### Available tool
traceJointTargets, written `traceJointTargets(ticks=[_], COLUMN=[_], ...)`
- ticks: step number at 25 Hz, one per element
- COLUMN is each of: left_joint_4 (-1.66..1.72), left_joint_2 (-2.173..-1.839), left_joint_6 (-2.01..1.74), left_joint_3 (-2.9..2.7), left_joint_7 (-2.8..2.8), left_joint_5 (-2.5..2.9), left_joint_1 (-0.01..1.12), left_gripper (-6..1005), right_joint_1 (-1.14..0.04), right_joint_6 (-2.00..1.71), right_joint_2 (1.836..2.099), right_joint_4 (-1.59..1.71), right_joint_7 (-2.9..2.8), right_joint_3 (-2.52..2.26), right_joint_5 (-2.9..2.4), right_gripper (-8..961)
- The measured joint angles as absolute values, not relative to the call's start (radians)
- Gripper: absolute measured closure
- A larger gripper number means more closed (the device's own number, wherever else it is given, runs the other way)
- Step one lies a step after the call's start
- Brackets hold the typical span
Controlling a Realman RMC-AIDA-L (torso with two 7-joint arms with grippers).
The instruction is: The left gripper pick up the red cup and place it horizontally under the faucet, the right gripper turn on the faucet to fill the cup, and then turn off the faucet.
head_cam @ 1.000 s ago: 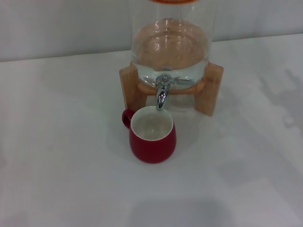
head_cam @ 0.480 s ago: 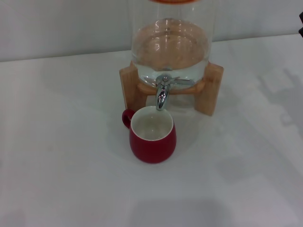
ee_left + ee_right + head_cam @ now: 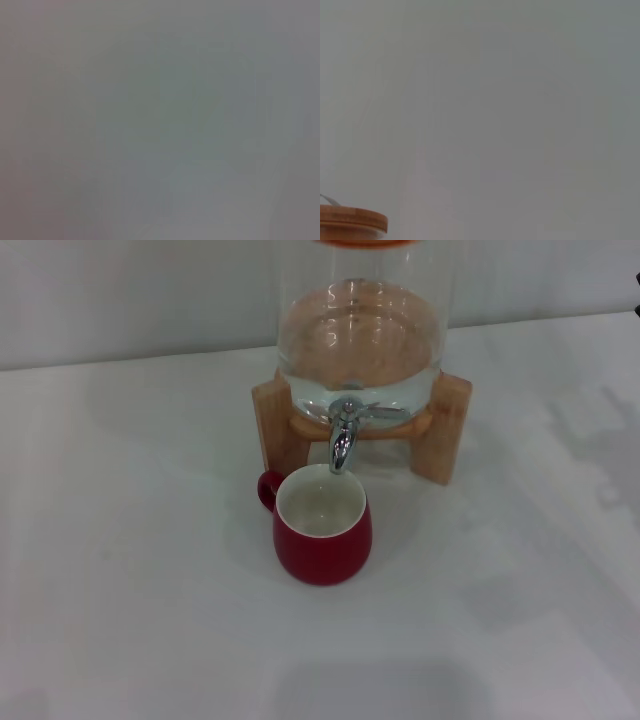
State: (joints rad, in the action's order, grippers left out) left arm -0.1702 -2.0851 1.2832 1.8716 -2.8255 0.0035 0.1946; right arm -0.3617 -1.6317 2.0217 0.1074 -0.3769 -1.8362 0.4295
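The red cup (image 3: 322, 528) stands upright on the white table, white inside, with its handle toward the left. Its mouth sits just below the spout of the chrome faucet (image 3: 342, 433). The faucet juts from the clear glass dispenser (image 3: 360, 335), which rests on a wooden stand (image 3: 448, 428). No water stream shows. Neither gripper's fingers are in view. A thin dark sliver (image 3: 637, 295) shows at the far right edge of the head view; I cannot tell what it belongs to. The left wrist view shows only blank grey.
The white table (image 3: 130, 570) spreads around the cup, with a pale wall behind it. The right wrist view shows a round wooden lid (image 3: 350, 222) in one corner against a blank wall.
A dark sliver has come in at the far right edge of the head view. The cup and the faucet have not moved.
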Motion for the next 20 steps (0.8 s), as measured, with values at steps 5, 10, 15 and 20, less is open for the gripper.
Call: traceJointTargets(ticks=[5, 10, 15, 20], left_joint_4=[-0.17, -0.17, -0.169, -0.163], left_joint_2=[-2.085, -2.085, -2.085, -2.085], left_joint_6=[1.282, 1.28, 1.28, 1.285], left_joint_3=[1.866, 1.865, 1.87, 1.87], left_joint_7=[-2.825, -2.824, -2.824, -2.825], left_joint_5=[0.003, 0.003, 0.001, -0.053], left_joint_1=[0.19, 0.187, 0.185, 0.183], left_gripper=[214, 189, 165, 154], right_joint_1=[-0.36, -0.36, -0.357, -0.355], right_joint_6=[-1.634, -1.635, -1.648, -1.664], right_joint_2=[2.022, 2.022, 2.022, 2.022], right_joint_4=[0.107, 0.107, 0.107, 0.107], right_joint_7=[-0.379, -0.379, -0.38, -0.382], right_joint_3=[-1.845, -1.85, -1.85, -1.85], right_joint_5=[0.429, 0.428, 0.428, 0.428], right_gripper=[98, 98, 98, 98])
